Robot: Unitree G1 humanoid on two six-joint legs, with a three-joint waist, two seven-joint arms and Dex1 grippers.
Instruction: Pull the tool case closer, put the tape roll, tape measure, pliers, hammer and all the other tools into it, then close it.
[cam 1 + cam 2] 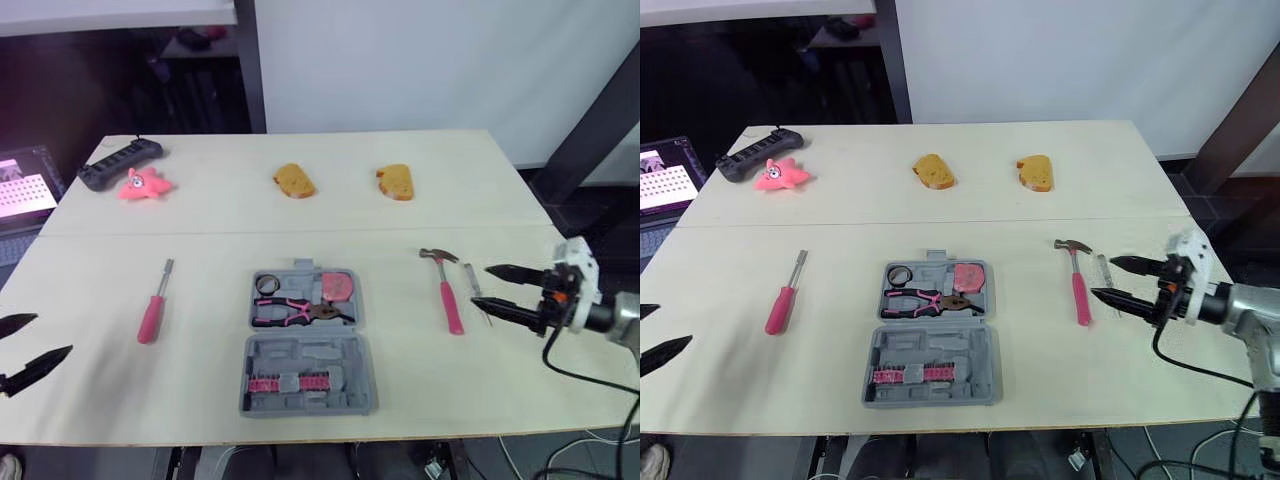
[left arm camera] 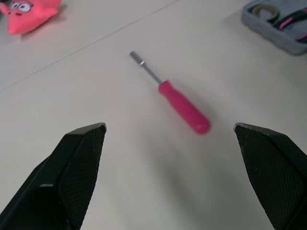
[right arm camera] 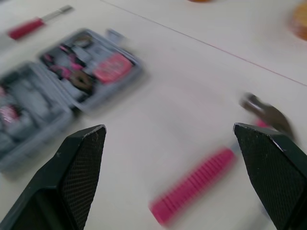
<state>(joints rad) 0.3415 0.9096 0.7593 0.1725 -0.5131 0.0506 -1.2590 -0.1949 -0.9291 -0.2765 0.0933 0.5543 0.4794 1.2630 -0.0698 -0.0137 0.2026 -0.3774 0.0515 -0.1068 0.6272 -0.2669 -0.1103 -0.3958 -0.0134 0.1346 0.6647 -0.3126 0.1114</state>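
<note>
tool case (image 1: 306, 375) is set open at near table edge, centre | far half is filled: tape roll (image 1: 266, 284), tape measure (image 1: 338, 285), pliers (image 1: 300, 310) | hammer (image 1: 446, 290) and screwdriver (image 1: 153, 312) not yet packed, lid not yet closed | left gripper (image 1: 52, 334) and right gripper (image 1: 480, 285) are spread, nothing held

Table (image 1: 200, 215), tool case (image 1: 310, 352), hammer (image 1: 449, 292), screwdriver (image 1: 153, 312), perhaps bread (image 1: 294, 181)

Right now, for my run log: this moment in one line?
tool case open, pliers inside | hammer, screwdriver on table | left pincer, right pincer open, empty
</note>
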